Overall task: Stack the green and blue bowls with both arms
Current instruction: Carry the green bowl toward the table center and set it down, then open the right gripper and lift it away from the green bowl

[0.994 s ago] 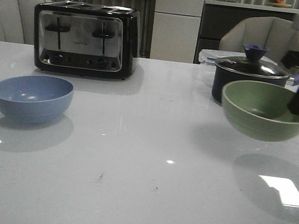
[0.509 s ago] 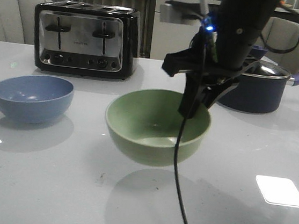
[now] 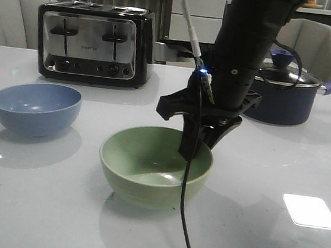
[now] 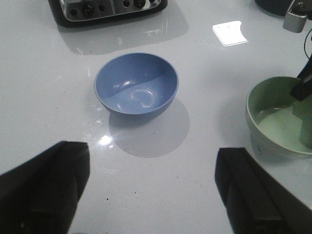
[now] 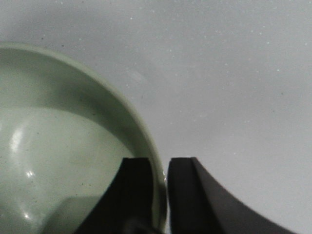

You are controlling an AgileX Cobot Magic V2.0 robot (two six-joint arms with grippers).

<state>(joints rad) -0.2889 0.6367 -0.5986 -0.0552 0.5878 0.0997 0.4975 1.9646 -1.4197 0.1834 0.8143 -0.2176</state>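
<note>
**Right gripper clamps green bowl's rim; left gripper spread above blue bowl**

The right gripper (image 3: 198,141) reaches down from the right arm (image 3: 245,55) and pinches the rim of the green bowl (image 3: 149,164). In the right wrist view one finger (image 5: 134,195) sits inside the bowl (image 5: 63,146) and the other finger lies outside, the rim caught in the narrow gap between them. The gripper holds the wall on the bowl's far right side, so most of the bowl spreads out to the gripper's left and toward the camera. The bowl is upright and sits low over the table (image 3: 259,242); its shadow lies tight beneath it, but whether the base touches the surface cannot be told from this angle.

The left gripper (image 4: 151,190) stands wide apart and holds nothing, its two dark fingers (image 4: 41,190) at either side of the left wrist view. The blue bowl (image 4: 136,85) rests upright on the table ahead of that gripper, between the lines of its fingers and clear of both. The green bowl (image 4: 278,117) lies off to the gripper's right, apart from the blue one.

Beyond the blue bowl (image 3: 34,108) stands a toaster (image 3: 94,43). Behind the right arm is a dark saucepan (image 3: 288,93) with its lid on.
</note>
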